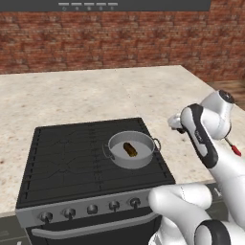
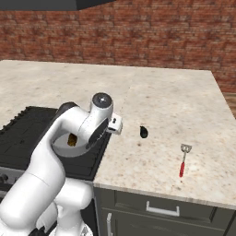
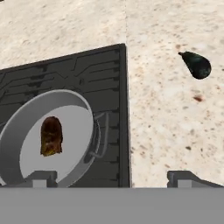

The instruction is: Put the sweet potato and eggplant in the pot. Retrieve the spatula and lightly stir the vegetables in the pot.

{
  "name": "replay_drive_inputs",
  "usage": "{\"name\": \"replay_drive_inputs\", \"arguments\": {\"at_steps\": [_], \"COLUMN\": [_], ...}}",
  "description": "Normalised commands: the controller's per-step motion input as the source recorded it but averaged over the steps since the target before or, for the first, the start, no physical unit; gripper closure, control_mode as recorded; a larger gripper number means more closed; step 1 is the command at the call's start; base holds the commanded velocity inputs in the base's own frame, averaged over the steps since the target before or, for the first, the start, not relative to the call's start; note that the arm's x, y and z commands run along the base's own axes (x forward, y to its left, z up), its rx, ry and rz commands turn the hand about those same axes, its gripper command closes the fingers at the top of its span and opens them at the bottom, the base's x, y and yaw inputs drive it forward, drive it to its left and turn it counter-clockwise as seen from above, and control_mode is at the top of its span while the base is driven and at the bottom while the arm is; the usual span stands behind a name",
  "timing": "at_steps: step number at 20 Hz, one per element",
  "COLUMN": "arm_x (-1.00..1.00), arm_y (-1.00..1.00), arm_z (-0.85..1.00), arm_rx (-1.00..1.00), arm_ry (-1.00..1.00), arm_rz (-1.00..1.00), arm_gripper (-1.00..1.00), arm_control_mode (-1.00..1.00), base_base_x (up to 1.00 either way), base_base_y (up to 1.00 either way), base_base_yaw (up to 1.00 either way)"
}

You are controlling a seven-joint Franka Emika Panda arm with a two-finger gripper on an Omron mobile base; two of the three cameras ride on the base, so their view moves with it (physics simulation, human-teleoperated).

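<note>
The pincer (image 3: 113, 177) stood wide open and held nothing; in the hand view its two grey tips rose at the bottom, one over the rim of the pot (image 3: 83, 105), the other over the speckled counter (image 3: 166, 113) beside the stove (image 3: 109, 87). The sweet potato (image 3: 51, 135) lay inside the pot on its pale floor, so that half of the loading looked done. The eggplant (image 3: 196, 64) lay on the counter, well apart from the pot and off to the side of the stove's edge. The step in hand seemed to be the reach for the eggplant: the next move would call for swinging the hand across the stove's edge, lining the open tips up on either side of the dark body and lowering onto it before closing.

The right base view added the spatula (image 2: 183, 160), lying on the counter farther out than the eggplant (image 2: 144, 132), with its red handle toward the front edge. The left base view gave the pot (image 1: 130, 149) whole, standing on the stove's right side with both loop handles clear and the sweet potato (image 1: 129, 149) near its middle.
</note>
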Motion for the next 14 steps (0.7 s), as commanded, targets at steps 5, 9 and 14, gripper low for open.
{"name": "replay_drive_inputs", "arguments": {"at_steps": [5, 9, 14], "arm_x": [0.29, 0.32, 0.47], "arm_y": [-0.03, -0.44, -0.67], "arm_z": [0.00, -0.01, 0.00], "arm_rx": [-0.12, -0.03, -0.01], "arm_ry": [0.04, 0.18, 0.16], "arm_rz": [-0.35, -0.31, -0.18], "arm_gripper": [-1.00, -1.00, -1.00], "arm_control_mode": [-1.00, -1.00, -1.00], "base_base_x": [0.00, 0.00, 0.00], "base_base_y": [0.00, 0.00, 0.00], "base_base_yaw": [0.00, 0.00, 0.00]}}
